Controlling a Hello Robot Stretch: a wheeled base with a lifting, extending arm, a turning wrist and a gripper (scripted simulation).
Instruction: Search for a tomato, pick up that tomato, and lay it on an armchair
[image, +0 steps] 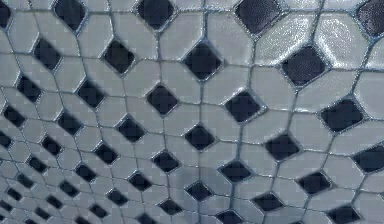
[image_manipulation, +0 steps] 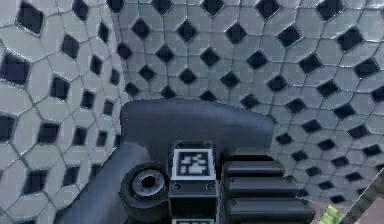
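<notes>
Looks like a tiled room indoors, bathroom or kitchen kind of thing, can't tell which. Pale grey tiles (image: 168, 40) with small dark diamond insets (image: 202, 60) right across the forward view, same pattern over two walls (image_manipulation: 262, 60) meeting at a corner (image_manipulation: 115, 65) in the arm side view.

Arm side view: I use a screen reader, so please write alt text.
The robot's dark grey rounded arm parts with a white square black-marked tag rise from the bottom edge, against pale tiles with dark square insets.

Dark arm (image_manipulation: 255, 190) and hand (image_manipulation: 140, 186) before pale, dark-dotted tiles (image_manipulation: 300, 70).
</notes>
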